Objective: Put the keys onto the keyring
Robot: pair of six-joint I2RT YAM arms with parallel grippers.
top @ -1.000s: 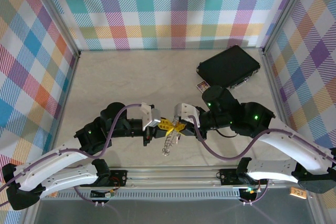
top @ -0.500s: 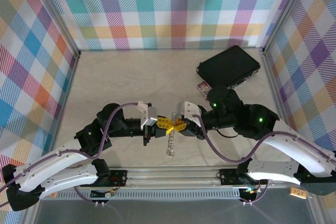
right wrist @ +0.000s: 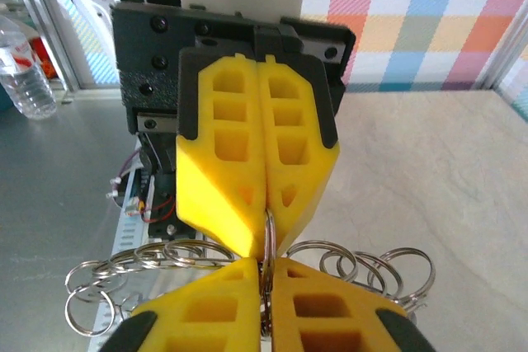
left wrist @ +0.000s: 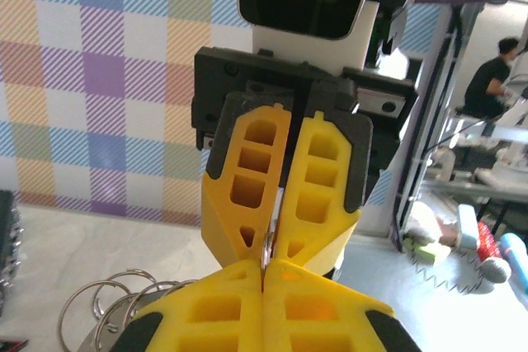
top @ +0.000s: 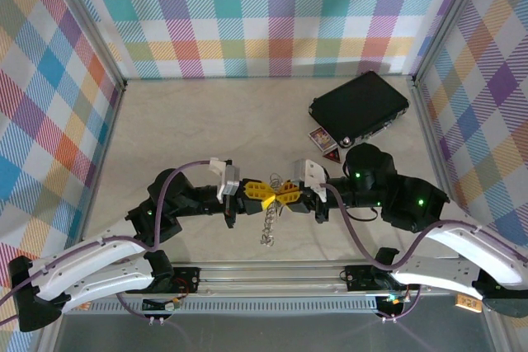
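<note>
top view, bench [top: 190, 129] seen from above. my left gripper [top: 264, 194] points toward 3 o'clock and my right gripper [top: 282, 194] toward 9 o'clock, meeting tip to tip. the left has its yellow fingers pressed together, the right's are still slightly apart and closing, and both wrist views show a thin ring of the keyring [top: 266, 222] pinched at that meeting point. from the pinch the chain trails toward 6 o'clock, its long axis running 12 to 6, with loose loops fanning out at either side of the fingers. both arms are equally near; i judge the coming move turns on that shared ring staying between the tips. a black case [top: 360, 105] lies well apart at 1 o'clock, with a small card [top: 321, 138] just beside it. nothing stands in the way.
</note>
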